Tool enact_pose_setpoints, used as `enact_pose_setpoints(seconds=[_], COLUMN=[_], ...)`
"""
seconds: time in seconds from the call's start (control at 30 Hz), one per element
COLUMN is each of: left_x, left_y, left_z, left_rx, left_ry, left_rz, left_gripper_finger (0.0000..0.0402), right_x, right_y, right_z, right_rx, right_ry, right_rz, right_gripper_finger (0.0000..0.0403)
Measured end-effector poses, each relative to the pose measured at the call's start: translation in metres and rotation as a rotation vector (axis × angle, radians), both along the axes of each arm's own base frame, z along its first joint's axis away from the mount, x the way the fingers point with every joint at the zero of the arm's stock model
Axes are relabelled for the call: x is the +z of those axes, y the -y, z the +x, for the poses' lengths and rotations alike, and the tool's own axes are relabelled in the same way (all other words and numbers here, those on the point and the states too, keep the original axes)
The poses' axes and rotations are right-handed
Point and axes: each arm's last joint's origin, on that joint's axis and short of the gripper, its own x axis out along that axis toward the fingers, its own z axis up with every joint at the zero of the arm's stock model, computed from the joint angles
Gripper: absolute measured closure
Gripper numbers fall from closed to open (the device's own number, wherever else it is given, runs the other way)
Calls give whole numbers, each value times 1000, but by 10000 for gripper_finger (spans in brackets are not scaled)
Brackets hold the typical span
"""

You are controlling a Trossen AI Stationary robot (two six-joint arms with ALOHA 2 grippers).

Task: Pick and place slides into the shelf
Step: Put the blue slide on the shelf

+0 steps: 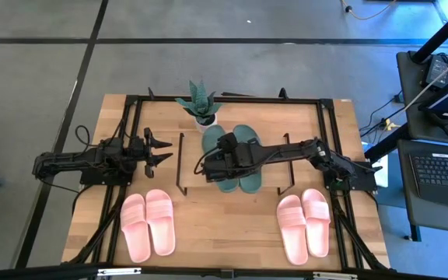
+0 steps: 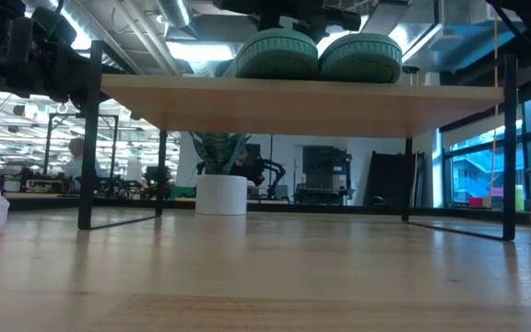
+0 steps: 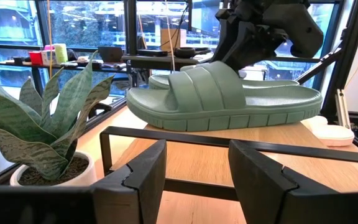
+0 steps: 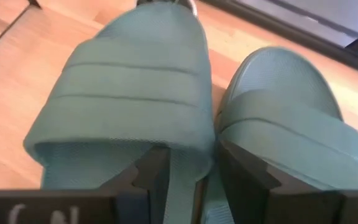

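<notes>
The dark green slides (image 1: 243,159) lie side by side, soles down, on the shelf's (image 1: 274,177) wooden top board (image 2: 293,106). My right gripper (image 4: 194,165) slants down over their straps, its fingers apart. One finger is under the left slide's strap and the other in the gap between the slides, with the left slide's inner strap wall between them. From the side it shows as a dark mass (image 3: 253,37) over the slides (image 3: 222,99). My left gripper (image 1: 162,149) waits open and level left of the shelf, touching nothing. Two light pink pairs (image 1: 148,224) (image 1: 303,224) lie on the table in front. My right gripper has one finger (image 4: 151,174) inside the left slide's strap and the other (image 4: 247,177) between the two slides, coming from above at a slant. The left slide's inner strap wall stands between them. Whether the fingers touch this wall, I cannot tell.
A potted plant (image 1: 201,105) stands on the table just behind the shelf, close to the green slides' toes. The shelf's black wire legs (image 2: 88,138) rise at either side. A black frame runs around the tabletop's edges (image 1: 232,97).
</notes>
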Motion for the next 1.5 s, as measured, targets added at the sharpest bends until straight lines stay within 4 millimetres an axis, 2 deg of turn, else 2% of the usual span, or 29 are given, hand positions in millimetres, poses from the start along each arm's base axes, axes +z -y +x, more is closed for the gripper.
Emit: enact_pose_setpoints(seconds=[0.17, 0.43, 0.57, 0.7, 0.9, 1.07, 1.23, 1.37, 1.5], left_x=[0, 0, 0, 0, 0, 0, 0, 0, 0], left_y=[0, 0, 0, 0, 0, 0, 0, 0, 0], left_z=[0, 0, 0, 0, 0, 0, 0, 0, 0], left_rx=[0, 0, 0, 0, 0, 0, 0, 0, 0], left_ry=[0, 0, 1, 0, 0, 0, 0, 0, -1], left_rz=[0, 0, 0, 0, 0, 3, 2, 2, 3], left_gripper_finger=[235, 235, 235, 235, 235, 235, 235, 235, 235], right_x=[3, 20, 31, 41, 49, 49, 48, 45, 29], right_y=[-4, -10, -18, -35, -75, -110, -135, -146, -143], right_z=[-3, -14, -21, -32, -49, -64, -76, -82, -79], right_rx=[12, 57, 167, 366, 607, 841, 1050, 1075, 1007], right_ry=[-9, 14, -21, -96, -153, -234, -310, -333, -373], right_rz=[3, 0, 12, 97, 158, 108, 43, -3, -30], right_gripper_finger=[269, 269, 269, 269, 269, 269, 269, 269, 269])
